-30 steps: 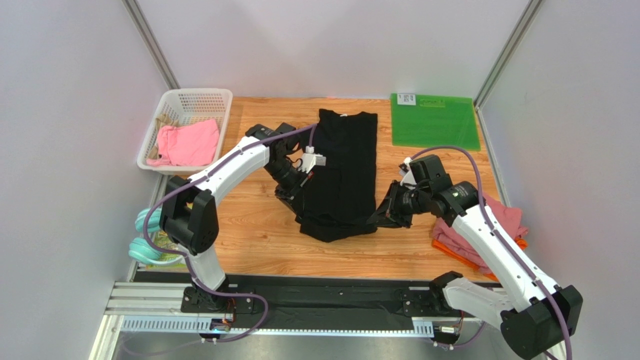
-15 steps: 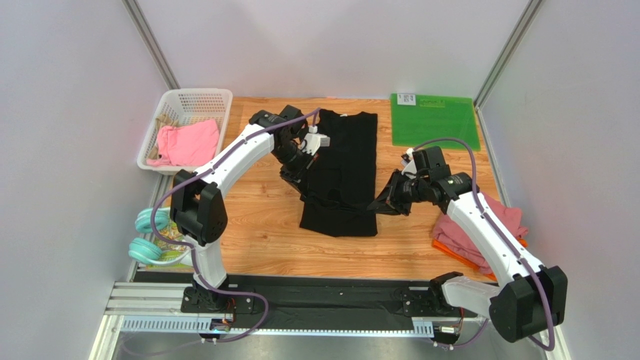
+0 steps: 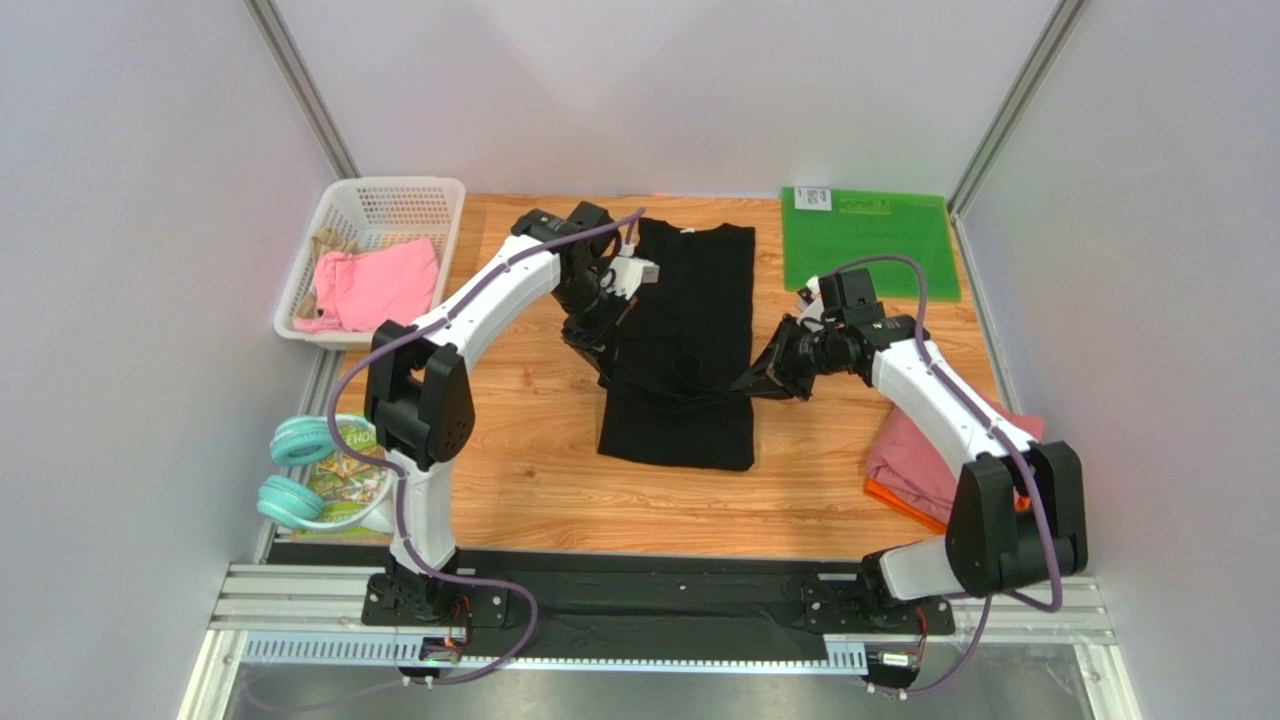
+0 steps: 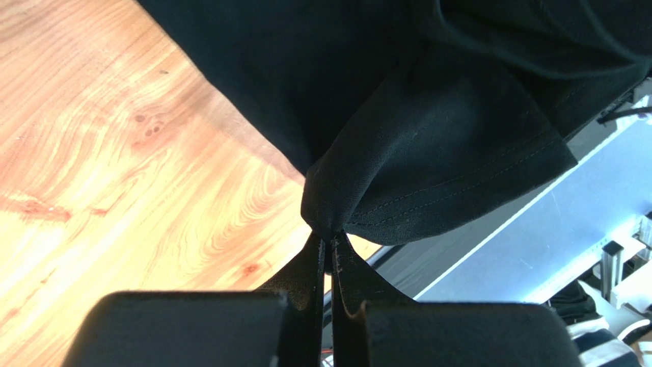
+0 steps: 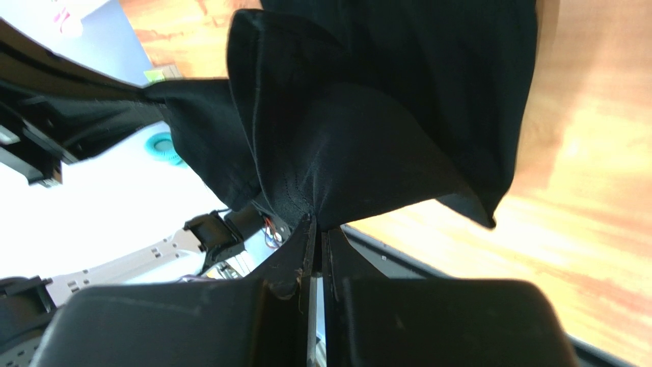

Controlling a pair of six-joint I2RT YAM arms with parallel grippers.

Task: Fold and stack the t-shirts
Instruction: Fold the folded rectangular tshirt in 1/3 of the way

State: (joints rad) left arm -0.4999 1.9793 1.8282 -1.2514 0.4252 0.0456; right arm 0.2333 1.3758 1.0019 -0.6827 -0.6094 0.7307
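Broadly, the wooden table [image 3: 511, 480] fills the middle of the overhead view, and the black t-shirt [image 3: 684, 323] lies lengthwise down its centre, collar toward the far edge and hem toward the arms. Its lower part is doubled over, with the sides pulled up off the wood into two taut peaks. The left gripper [image 4: 330, 246] has its fingers pressed together on a bunched fold of the shirt's left side, a stitched hem hanging just past the pinch, with bare wood beneath. The right gripper [image 5: 315, 231] is likewise clamped tight on a gathered fold at the shirt's right side, the cloth fanning out from its tips. A green mat [image 3: 869, 240] lies flat at the far right corner, apart from the shirt. A white basket [image 3: 376, 203] sits at the far left edge, holding a bright pink cloth [image 3: 376, 285]. At the right edge, partly behind the right arm, a dusty-pink t-shirt [image 3: 909, 447] rests on an orange t-shirt [image 3: 887, 492]. Teal headphones [image 3: 301, 468] lie off the table's near left corner
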